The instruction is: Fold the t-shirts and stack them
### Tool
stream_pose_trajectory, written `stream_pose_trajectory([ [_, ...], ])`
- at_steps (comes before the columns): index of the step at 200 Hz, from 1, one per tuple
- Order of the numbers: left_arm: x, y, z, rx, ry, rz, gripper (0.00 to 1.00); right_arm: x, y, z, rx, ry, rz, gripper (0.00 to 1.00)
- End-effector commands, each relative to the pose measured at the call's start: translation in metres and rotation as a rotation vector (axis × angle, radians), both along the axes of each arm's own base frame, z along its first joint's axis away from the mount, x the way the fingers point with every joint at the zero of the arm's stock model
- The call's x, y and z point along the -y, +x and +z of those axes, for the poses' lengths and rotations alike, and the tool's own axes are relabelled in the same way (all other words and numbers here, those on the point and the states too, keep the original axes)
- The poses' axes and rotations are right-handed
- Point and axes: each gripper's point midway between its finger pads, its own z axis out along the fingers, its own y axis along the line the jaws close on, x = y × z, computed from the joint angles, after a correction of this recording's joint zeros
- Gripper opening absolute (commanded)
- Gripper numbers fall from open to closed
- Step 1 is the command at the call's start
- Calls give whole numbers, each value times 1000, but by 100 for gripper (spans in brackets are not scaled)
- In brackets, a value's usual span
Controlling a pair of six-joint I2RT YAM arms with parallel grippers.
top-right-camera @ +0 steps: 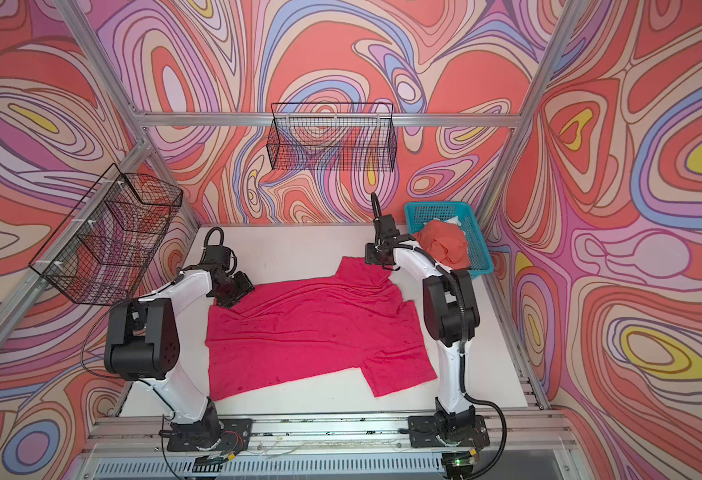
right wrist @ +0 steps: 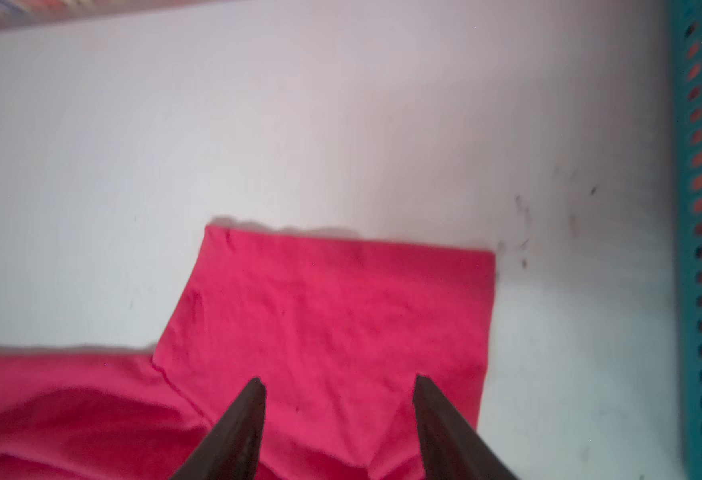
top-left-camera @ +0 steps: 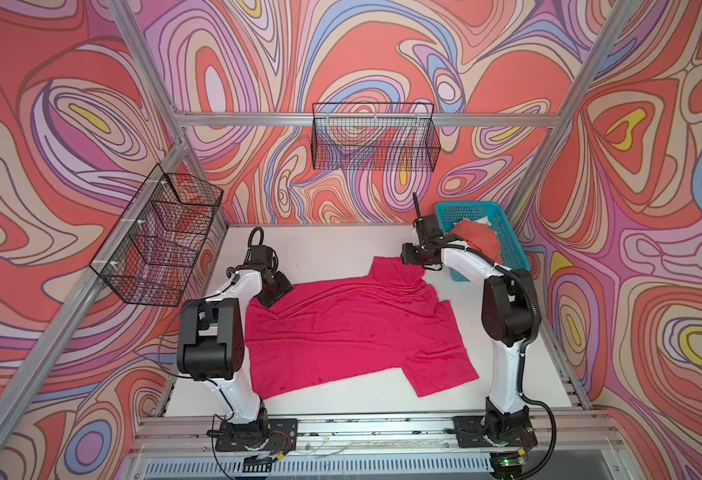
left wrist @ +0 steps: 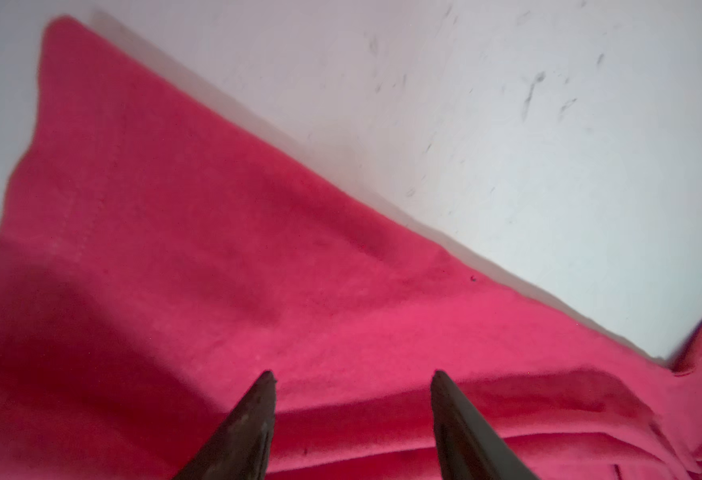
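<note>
Magenta t-shirt (top-left-camera: 353, 332): lay spread mid-frame, unfolded. Coral t-shirt (top-left-camera: 476, 243): heaped in basket (top-left-camera: 513, 245), upper right, unstacked. My left tool (left wrist: 353, 374) and right tool (right wrist: 338, 380) stood apart, empty.

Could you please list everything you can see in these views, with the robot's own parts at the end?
table: one, white, fills the floor of the cell
teal basket: one, teal plastic mesh, far right corner of the table
wire baskets: two, black, one on the back wall rail, one on the left wall
pink t-shirt: one, magenta-pink, spread out mid-table
orange t-shirt: one, coral-orange, bunched in the teal basket
arms: two, white and black, based at the table's near edge, left and right
left fingers: two, dark, open over the pink t-shirt's far left corner
right fingers: two, dark, open over its far sleeve
</note>
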Motion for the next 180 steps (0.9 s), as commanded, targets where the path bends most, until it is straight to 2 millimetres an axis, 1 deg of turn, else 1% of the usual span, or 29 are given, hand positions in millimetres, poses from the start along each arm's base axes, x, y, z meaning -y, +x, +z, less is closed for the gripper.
stream_pose_trajectory([
  [1, -1, -5, 13, 2, 2, 9, 63, -20, 0, -29, -69, 17, 64, 60],
  [10, -1, -6, 12, 0, 3, 10, 63, -30, 2, -32, -65, 5, 87, 60],
  [32, -1, -10, 10, -1, 1, 16, 64, -50, 1, -47, -90, 10, 132, 60],
  [58, 0, -11, 7, -6, -5, 14, 64, -68, -10, -71, -131, 6, 172, 60],
  [75, 0, -11, 5, -9, -8, 13, 64, -76, -18, -86, -168, -6, 198, 60],
  [89, 0, -11, 5, -9, -9, 15, 64, -84, -25, -94, -190, 0, 221, 60],
  [117, 1, -11, 3, -13, -10, 13, 64, -97, -30, -101, -204, 2, 257, 60],
  [133, 1, -11, 3, -12, -12, 13, 65, -99, -28, -98, -200, -2, 260, 60],
  [142, 1, -12, 3, -13, -11, 14, 65, -98, -25, -91, -181, -7, 255, 60],
  [164, 1, -12, 5, -8, -11, 13, 65, -90, -10, -55, -87, -35, 222, 62],
  [180, 1, -11, 8, -1, -12, 13, 65, -75, 4, -30, -36, -44, 183, 62],
])
